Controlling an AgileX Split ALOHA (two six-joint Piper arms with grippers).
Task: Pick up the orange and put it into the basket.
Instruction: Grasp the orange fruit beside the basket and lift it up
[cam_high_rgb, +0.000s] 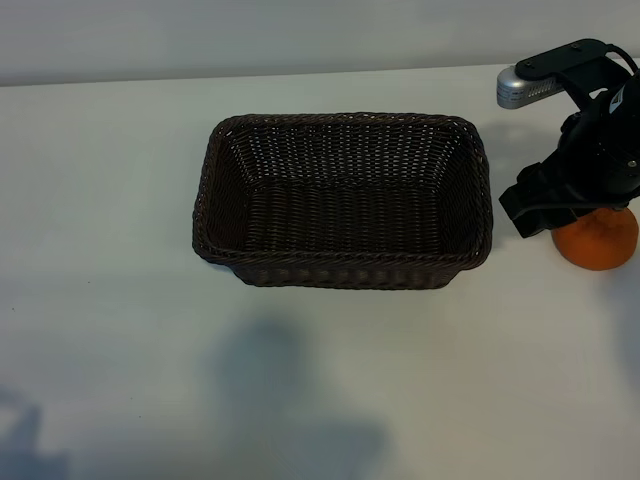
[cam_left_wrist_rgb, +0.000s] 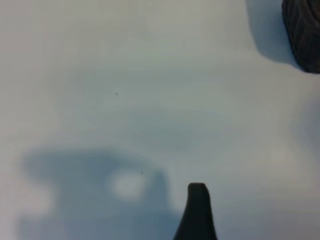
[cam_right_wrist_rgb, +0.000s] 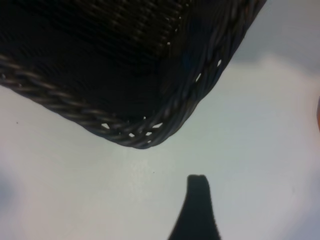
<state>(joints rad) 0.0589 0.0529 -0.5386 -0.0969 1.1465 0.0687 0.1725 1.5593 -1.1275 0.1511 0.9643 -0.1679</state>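
White table (cam_high_rgb: 100, 250): basket (cam_high_rgb: 343, 200) long axis left-right.

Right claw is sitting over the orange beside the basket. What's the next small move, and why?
Probably lower the right claw a little and close it on the orange. The fruit still rests on the table to the right of the empty wicker basket, and the claw appears open above it, not gripping.

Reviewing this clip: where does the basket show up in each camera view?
Exterior view: the basket sits mid-table, empty, left of the orange.
Left wrist view: only a dark woven edge in one corner.
Right wrist view: a rounded corner with braided rim fills much of the picture.
Shared landmark: the white table.
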